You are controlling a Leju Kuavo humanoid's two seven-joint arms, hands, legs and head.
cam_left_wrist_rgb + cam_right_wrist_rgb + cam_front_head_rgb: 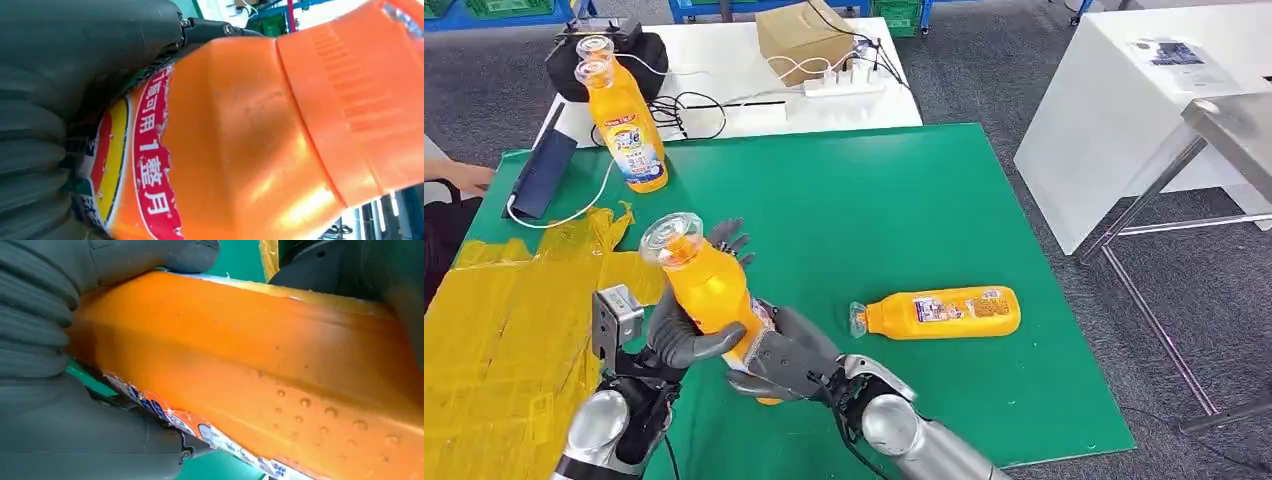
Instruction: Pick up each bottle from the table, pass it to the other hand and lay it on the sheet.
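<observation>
Starting at the left of the head view: a person's hand (466, 177) rests at the desk edge, beside a dark tablet (540, 172) with a white cable. Crumpled yellow sheet (494, 330) covers the near-left part of the green desk (904, 210). One orange bottle (627, 125) stands upright at the far-left edge of the green surface, with a second clear cap just behind it.

Near centre, both hands hold one bottle, the held bottle (709, 295), tilted with its clear cap up and to the left, raised above the desk beside the sheet's edge. Left hand (686, 335) has its thumb and fingers wrapped round the bottle's left side. Right hand (789, 360) clasps the lower body from the right. The left wrist view shows the orange body and red label (150, 160) pressed against that hand; the right wrist view shows a thumb (165, 255) lying over the bottle.

To the right, a third bottle, the lying bottle (939, 313), rests on its side on the green surface, cap pointing left, well apart from the sheet.

Behind the green surface: a cardboard box (802, 38) and a white power strip (844, 82).
</observation>
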